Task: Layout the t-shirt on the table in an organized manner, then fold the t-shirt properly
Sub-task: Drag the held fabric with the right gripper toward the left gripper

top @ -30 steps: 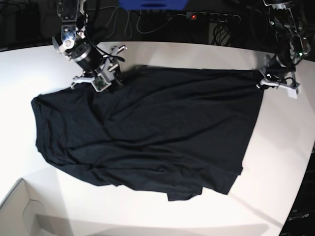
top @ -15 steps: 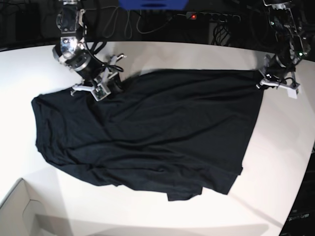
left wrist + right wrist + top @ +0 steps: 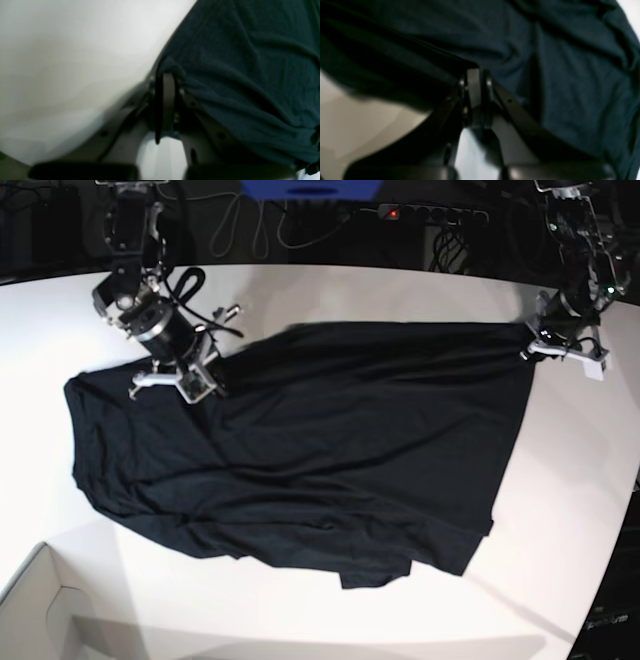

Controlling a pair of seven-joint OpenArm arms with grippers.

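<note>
While the left gripper (image 3: 533, 346) stays pinched on the far corner of the t-shirt (image 3: 300, 450) at the table's (image 3: 400, 290) right-hand side in the base view, the right gripper (image 3: 195, 380) has changed most: a second ago it stood spread above the shirt's upper edge, and now its jaws are pressed together, with dark cloth bunched right at their tips in the right wrist view (image 3: 473, 82). It has also slid along that edge toward the sleeve end. Whether a fold of fabric sits between the pads cannot be confirmed, since the picture is blurred, but the cloth crowding the tips suggests a pinch on the top hem or shoulder. In the left wrist view (image 3: 166, 85) the shut jaws hold a gathered corner, with creases fanning away from them across the shirt. The shirt itself lies spread on the white table, broad and mostly flat, its near edge rumpled and one flap doubled under at the lower middle. With both arms now gripping the far edge, the laying-out stage looks ready for a stretch or lift to pull out the wrinkles; folding has not begun. A cardboard box (image 3: 40, 610) corner sits at the lower left, clear of the cloth.
</note>
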